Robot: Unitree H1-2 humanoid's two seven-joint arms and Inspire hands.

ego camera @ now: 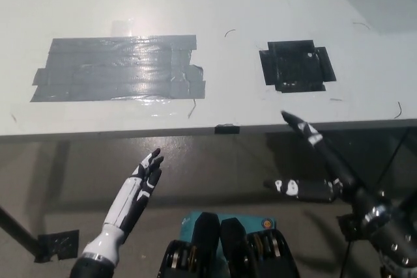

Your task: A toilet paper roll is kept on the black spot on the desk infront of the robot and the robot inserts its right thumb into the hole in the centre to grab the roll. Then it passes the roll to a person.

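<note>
White desk [195, 4] carries only the grey tape patch and the black spot [296, 65]; right hand [319, 167] splayed and released at five o'clock below it; left hand [140, 187] open, seven o'clock.

Bright overhead light — glare streaks the grey tape patch [117, 68]; dim shadow lies under the desk [215, 4] front edge.

The black spot [297, 65] lay on the white desk [215, 4], toward its right side and near the front edge. It was a roughly square dark patch, seemingly of tape, with ragged corners and nothing standing on it.
</note>
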